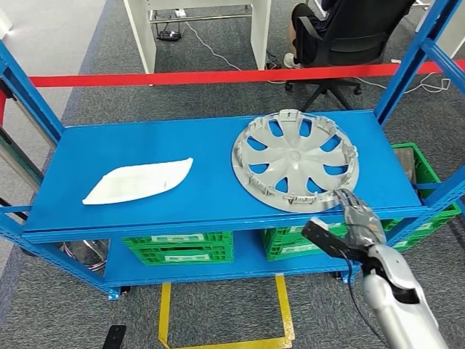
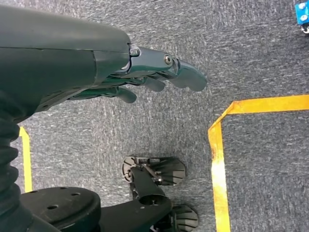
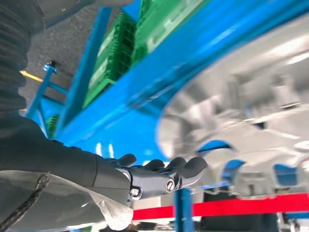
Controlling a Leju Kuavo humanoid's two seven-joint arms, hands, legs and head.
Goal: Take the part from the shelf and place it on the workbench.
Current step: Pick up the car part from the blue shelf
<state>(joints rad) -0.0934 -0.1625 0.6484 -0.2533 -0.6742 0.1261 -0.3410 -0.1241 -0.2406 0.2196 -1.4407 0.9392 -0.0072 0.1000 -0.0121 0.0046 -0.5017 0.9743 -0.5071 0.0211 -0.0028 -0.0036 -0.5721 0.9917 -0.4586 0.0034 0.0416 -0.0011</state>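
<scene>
A silver wheel cover (image 1: 296,158) lies flat on the right half of the blue shelf's top deck (image 1: 164,142). My right hand (image 1: 359,217) is at the cover's near right rim, fingers stretched toward it and wrist camera sticking out to the left below the shelf edge. In the right wrist view the hand (image 3: 160,174) has its fingers straight beside the cover (image 3: 255,96), holding nothing. A flat white part (image 1: 139,180) lies on the left of the deck. My left hand (image 2: 153,72) hangs over the carpet with fingers extended.
Green crates (image 1: 178,247) sit on the lower shelf, and another (image 1: 425,171) stands at the right end. Blue uprights (image 1: 405,65) flank the deck. Behind it run a red barrier tape (image 1: 164,78) and a person on an office chair (image 1: 340,36). Yellow floor tape (image 1: 224,342) marks my spot.
</scene>
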